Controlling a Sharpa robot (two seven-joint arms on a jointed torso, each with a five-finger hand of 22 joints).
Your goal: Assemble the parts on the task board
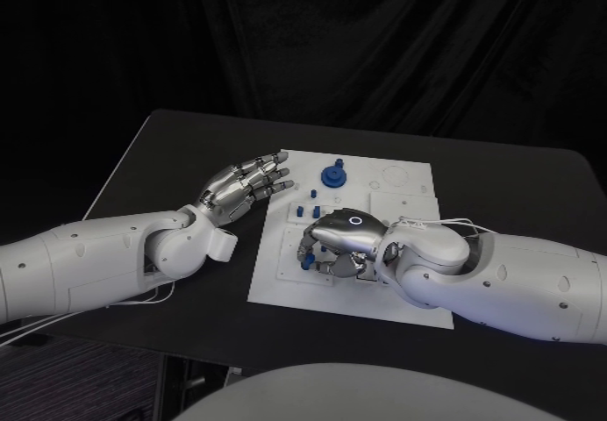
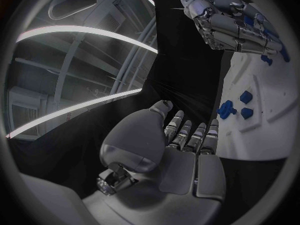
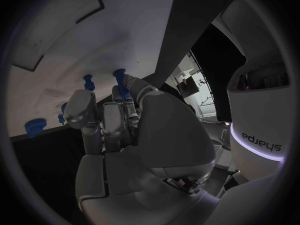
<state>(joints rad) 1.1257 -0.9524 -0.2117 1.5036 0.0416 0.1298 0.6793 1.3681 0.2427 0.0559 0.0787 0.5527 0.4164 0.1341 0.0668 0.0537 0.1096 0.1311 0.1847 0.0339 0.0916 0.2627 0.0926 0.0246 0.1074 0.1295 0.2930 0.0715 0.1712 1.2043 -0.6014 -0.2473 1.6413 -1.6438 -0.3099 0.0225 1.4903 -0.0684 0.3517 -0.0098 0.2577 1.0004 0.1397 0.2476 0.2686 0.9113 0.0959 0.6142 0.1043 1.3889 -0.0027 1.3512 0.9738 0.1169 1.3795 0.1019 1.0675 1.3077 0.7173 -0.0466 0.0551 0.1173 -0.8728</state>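
The right robot hand [image 1: 339,244] was curled over the task board [image 1: 407,206]; whether it grasped a part, I cannot tell. The left robot hand [image 1: 246,186] waited released. Pressing should be straight and gentle.

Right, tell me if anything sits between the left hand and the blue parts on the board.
Nothing visible does. The left hand hovers with fingers apart beside the task board, near its left edge, with bare table and white plate between it and the small blue parts. The right hand rests further down the board, out of that path.

Matt white task board [image 1: 405,189] on a matt black table [image 1: 165,149], with blue plastic-looking parts [image 1: 332,176] and glossy silver, metal-looking left robot hand [image 1: 246,186]
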